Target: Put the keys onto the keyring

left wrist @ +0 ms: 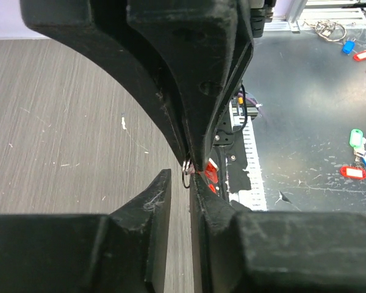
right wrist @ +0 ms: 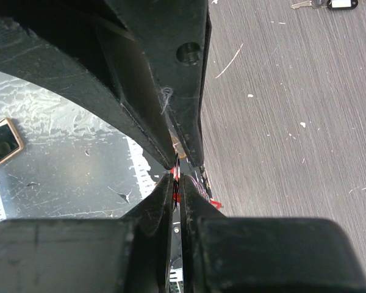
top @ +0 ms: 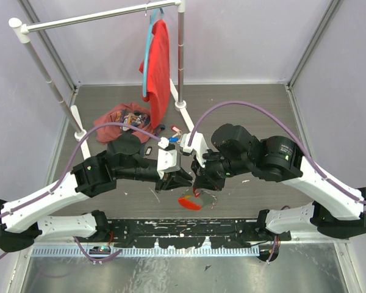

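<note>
The keyring (top: 190, 202) hangs between my two grippers above the table's front middle, its long red tag dangling below them. My right gripper (right wrist: 177, 177) is shut on the thin silver loop (right wrist: 177, 168), seen edge-on between its fingertips. It also shows in the top view (top: 199, 182). My left gripper (left wrist: 181, 174) meets it tip to tip from the left (top: 182, 179). Its jaws stand a narrow gap apart, with the loop (left wrist: 187, 174) at the tip of its right finger and the red tag (left wrist: 211, 173) just behind. A loose key with a black tag (top: 149, 149) lies behind the left arm.
A red-tagged key (top: 174, 129) and a heap of tagged keys on a red cloth (top: 119, 119) lie at the back. A rack holds a red shirt on a blue hanger (top: 157, 61). More tagged keys (left wrist: 357, 155) show at right in the left wrist view.
</note>
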Robot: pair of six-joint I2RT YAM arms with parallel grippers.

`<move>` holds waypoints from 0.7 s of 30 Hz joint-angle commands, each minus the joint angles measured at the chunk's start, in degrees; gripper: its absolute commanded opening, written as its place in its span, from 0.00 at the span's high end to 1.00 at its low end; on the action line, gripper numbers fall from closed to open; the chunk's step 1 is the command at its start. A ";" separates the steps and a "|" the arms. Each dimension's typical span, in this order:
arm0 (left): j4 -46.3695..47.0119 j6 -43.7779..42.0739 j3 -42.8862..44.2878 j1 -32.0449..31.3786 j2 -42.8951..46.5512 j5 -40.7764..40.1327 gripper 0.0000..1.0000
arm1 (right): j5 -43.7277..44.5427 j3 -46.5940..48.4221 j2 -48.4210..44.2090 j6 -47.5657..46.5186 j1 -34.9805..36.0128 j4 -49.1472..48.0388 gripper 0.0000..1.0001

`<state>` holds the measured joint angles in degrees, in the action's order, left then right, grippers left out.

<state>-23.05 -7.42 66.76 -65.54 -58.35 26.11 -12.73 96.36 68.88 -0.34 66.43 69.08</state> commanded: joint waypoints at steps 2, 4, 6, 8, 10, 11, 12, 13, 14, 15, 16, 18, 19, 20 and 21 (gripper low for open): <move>2.79 0.60 1.69 -0.69 -0.41 1.57 0.81 | -0.07 0.26 -0.65 0.05 0.19 -5.22 0.99; 2.92 0.78 1.82 -0.73 -0.60 1.59 0.85 | -0.04 0.11 -0.70 0.05 0.19 -5.58 0.99; 2.92 0.90 1.91 -0.86 -0.76 1.58 0.91 | -0.16 -0.05 -0.76 -0.07 0.19 -5.98 0.98; 2.92 1.00 2.05 -0.91 -0.97 1.47 1.00 | -0.33 -0.31 -0.92 -0.11 0.19 -6.45 0.96; 2.97 1.29 2.06 -0.92 -0.91 1.04 1.00 | -0.22 -0.59 -1.25 -0.11 0.16 -7.02 0.94; 3.23 1.52 1.95 -0.92 -0.77 0.72 1.00 | -0.08 -0.75 -1.74 -0.06 0.18 -7.37 0.91; 3.58 1.84 1.79 -0.95 -0.54 0.16 1.00 | 0.13 -0.93 -2.27 0.09 0.19 -7.83 0.88; 4.04 2.16 1.50 -0.99 -0.28 -0.38 1.00 | 0.36 -1.24 -3.02 0.30 0.14 -8.39 0.85; 4.57 2.56 1.05 -0.92 0.12 -1.06 1.00 | 0.67 -1.59 -3.84 0.52 0.18 -9.53 0.80; 5.32 3.03 0.56 -0.91 0.76 -1.52 1.00 | 1.22 -2.13 -4.81 0.91 0.19 -10.47 0.76; 6.13 3.60 -0.06 -0.93 1.28 -1.96 1.00 | 1.68 -2.75 -5.79 1.28 0.19 -11.51 0.75; 8.22 4.81 -1.35 -0.91 2.54 -2.72 1.00 | 2.54 -4.29 -8.15 1.94 0.19 -14.16 0.73; 9.19 5.38 -2.12 -0.92 3.06 -3.07 1.00 | 3.06 -5.23 -9.42 2.45 0.21 -15.54 0.71; 10.23 5.96 -2.88 -0.89 3.69 -3.41 1.00 | 3.40 -6.34 -10.78 3.05 0.19 -17.21 0.69; 11.23 6.76 -3.66 -0.90 4.28 -3.81 1.00 | 3.72 -7.34 -12.07 3.56 0.20 -18.75 0.68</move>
<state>-19.00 -3.92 65.49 -66.15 -57.12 24.10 -11.05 91.02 62.28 0.84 66.41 60.90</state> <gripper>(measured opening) 0.007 0.297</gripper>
